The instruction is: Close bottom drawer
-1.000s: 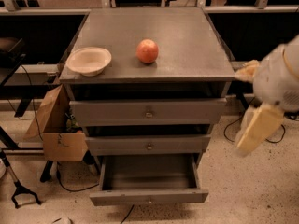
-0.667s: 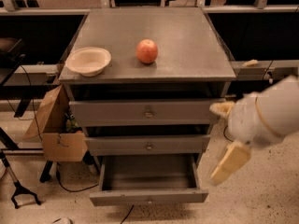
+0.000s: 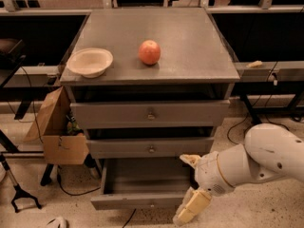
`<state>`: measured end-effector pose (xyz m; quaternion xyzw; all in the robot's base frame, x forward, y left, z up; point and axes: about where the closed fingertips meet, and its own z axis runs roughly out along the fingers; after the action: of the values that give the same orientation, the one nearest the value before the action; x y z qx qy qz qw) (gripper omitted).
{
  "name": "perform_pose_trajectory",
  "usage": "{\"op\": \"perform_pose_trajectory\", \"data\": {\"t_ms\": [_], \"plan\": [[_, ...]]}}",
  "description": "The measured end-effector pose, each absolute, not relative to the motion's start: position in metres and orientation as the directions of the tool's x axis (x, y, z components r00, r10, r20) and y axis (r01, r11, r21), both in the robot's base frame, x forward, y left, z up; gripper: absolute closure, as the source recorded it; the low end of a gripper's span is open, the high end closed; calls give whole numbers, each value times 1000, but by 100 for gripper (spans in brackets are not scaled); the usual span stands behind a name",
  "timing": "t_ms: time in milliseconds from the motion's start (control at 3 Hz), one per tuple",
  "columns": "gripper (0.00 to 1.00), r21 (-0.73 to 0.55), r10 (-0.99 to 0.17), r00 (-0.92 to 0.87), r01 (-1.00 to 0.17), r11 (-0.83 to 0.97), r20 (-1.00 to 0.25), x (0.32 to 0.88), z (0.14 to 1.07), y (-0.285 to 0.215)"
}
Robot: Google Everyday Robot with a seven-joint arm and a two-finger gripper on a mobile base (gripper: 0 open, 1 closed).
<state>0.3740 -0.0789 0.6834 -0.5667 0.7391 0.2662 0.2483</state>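
The bottom drawer (image 3: 137, 201) of the grey cabinet is pulled out, and its shallow grey box is empty. Its flat front panel faces the floor-side front, with a small knob at the centre. My gripper (image 3: 191, 184) is low at the drawer's right front corner, on a white arm that comes in from the right. Its two tan fingers are spread apart: one fingertip (image 3: 190, 159) is up by the drawer's right side, the other (image 3: 192, 208) is down by the right end of the front panel. Nothing is held. I cannot tell whether a finger touches the drawer.
The middle drawer (image 3: 150, 147) and top drawer (image 3: 150, 113) are shut. A cream bowl (image 3: 90, 62) and a red apple (image 3: 149, 52) sit on the cabinet top (image 3: 190, 51). A cardboard box (image 3: 57, 132) stands left of the cabinet. Cables and a black stand foot (image 3: 21, 198) lie on the floor.
My arm has swung down and to the left, from beside the cabinet's right side to the right front corner of the bottom drawer. The drawer is still out.
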Motion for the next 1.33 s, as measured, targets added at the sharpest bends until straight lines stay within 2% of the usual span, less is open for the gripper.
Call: {"op": "perform_pose_trajectory", "data": {"t_ms": [667,1333], "plan": [[0,107,-695,-242,-967,232,-677,380,675,-85],[0,90,-654,-305,-936,342,-692,435,569,-166]]}}
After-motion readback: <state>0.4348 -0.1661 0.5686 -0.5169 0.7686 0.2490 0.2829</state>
